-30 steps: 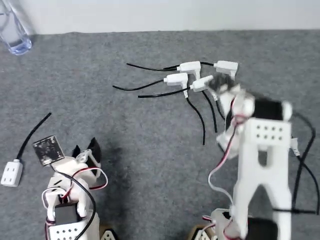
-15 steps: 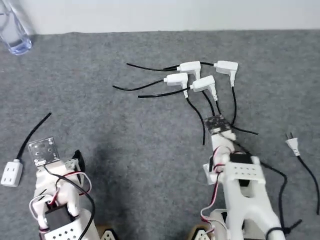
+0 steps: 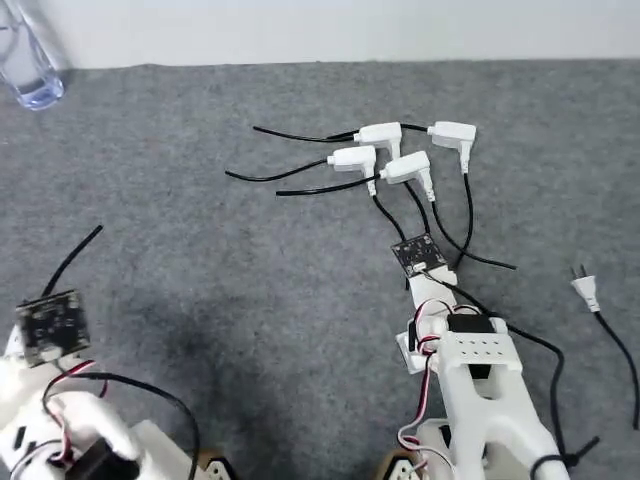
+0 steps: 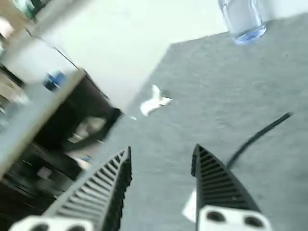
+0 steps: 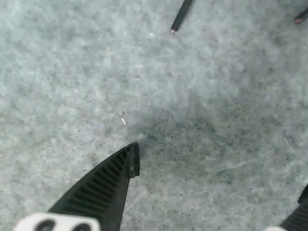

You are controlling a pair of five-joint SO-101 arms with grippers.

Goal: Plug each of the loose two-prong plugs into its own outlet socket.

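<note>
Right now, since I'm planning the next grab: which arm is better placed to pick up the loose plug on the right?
Right. The loose plug lies on the mat just beside the right arm, across the mat from the left arm. The right gripper is open and empty.

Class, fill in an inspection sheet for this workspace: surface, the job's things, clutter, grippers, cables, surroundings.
Surface: grey carpet-like mat.
Job's things: four white connectors clustered at the far middle; one loose two-prong plug alone at the right.
Clutter: clear bottle at the far left corner.
Grippers: left gripper open, holding nothing; right gripper open, holding nothing, close over the mat.
Cables: black cables trail from each connector; the plug's own runs toward the near edge.
Surroundings: white wall behind the mat; dark furniture in the left wrist view.
</note>
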